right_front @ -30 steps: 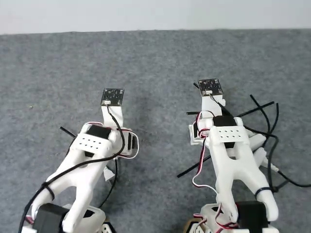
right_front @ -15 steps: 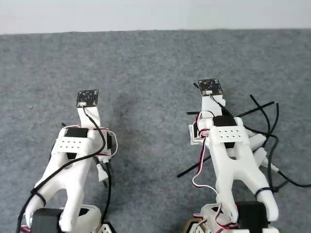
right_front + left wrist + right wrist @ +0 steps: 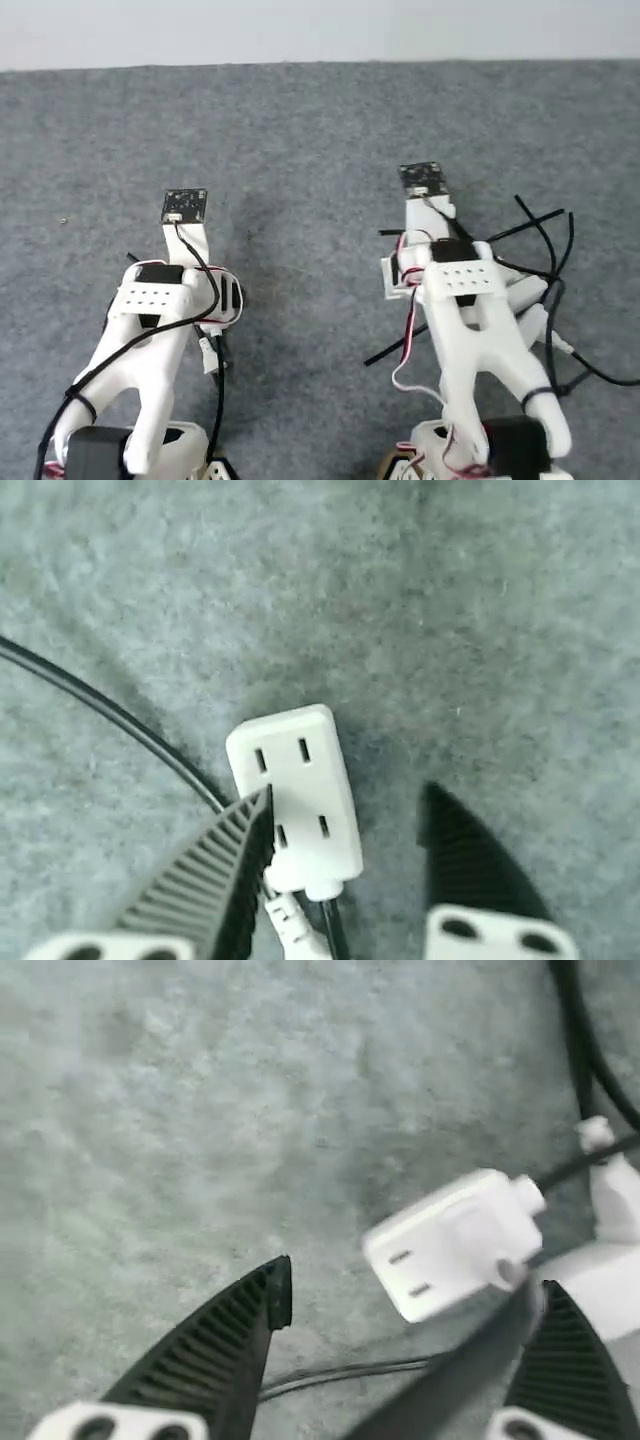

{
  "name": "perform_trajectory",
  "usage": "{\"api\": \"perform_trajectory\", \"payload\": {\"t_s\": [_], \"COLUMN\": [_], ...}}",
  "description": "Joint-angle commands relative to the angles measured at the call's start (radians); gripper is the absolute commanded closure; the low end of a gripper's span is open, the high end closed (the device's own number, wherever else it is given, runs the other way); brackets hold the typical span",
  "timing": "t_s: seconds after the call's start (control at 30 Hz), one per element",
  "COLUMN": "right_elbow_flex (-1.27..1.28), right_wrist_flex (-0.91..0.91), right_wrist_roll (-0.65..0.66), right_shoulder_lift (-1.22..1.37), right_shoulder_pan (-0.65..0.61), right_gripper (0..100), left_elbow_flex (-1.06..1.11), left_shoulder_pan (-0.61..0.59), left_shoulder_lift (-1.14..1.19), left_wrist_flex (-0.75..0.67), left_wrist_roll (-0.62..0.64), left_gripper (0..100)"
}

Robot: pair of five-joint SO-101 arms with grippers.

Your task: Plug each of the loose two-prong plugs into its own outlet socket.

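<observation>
outlet socket (image 3: 295,780) first: a white block with two pairs of slots, lying flat on the grey worktop (image 3: 320,130), with a black cord (image 3: 110,720) passing beside it. a second ago my left arm (image 3: 150,330) stood nearer the middle of the worktop. by half a second ago it had swung out to the left, and since then it has barely stirred. my right arm (image 3: 470,320) kept still until half a second ago and has now edged a little to the left and forward.

my left hand (image 3: 348,798) is released, fingers about half open. one finger (image 3: 215,865) overlaps the block's long edge beside the nearer pair of slots, though i cannot tell whether it touches. the other finger stands clear of the block on its other side, with bare worktop between. so the block sits between my fingers, close against one of them.

my right hand (image 3: 416,1278) is released too, grasping nothing. a second outlet socket (image 3: 455,1240), white with one pair of slots showing, lies tilted between its fingers, nearer to one than the other. a black cable (image 3: 440,1380) crosses in front of that nearer finger, and a thinner one lies on the worktop under the hand. more black cables (image 3: 540,240) tangle on the worktop beside my right arm.
</observation>
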Motion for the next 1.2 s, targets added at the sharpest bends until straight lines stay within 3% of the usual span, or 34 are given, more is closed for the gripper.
{"api": "perform_trajectory", "payload": {"t_s": [0.0, 0.13, 0.33, 0.67, 0.97, 1.17], "right_elbow_flex": [-0.003, 0.087, 0.169, 0.032, -0.167, -0.167], "right_wrist_flex": [0.025, 0.056, -0.001, -0.329, -0.329, -0.337], "right_wrist_roll": [0.003, 0.006, 0.058, -0.127, -0.203, -0.204], "right_shoulder_lift": [-0.179, -0.367, -0.467, -0.113, 0.189, 0.196], "right_shoulder_pan": [-0.088, -0.219, -0.562, -0.872, -1.000, -1.003], "right_gripper": [73.7, 82.2, 83.8, 84.0, 84.1, 84.1], "left_elbow_flex": [-0.124, -0.223, -0.140, 0.088, 0.105, -0.041], "left_shoulder_pan": [-0.041, -0.072, -0.103, -0.539, -0.601, -0.657], "left_shoulder_lift": [-0.077, -0.232, -0.388, -0.453, -0.434, -0.143], "left_wrist_flex": [0.141, 0.298, 0.374, 0.106, 0.037, 0.018], "left_wrist_roll": [-0.006, -0.006, -0.006, -0.063, -0.060, -0.025], "left_gripper": [74, 74, 74, 74, 74, 74]}}
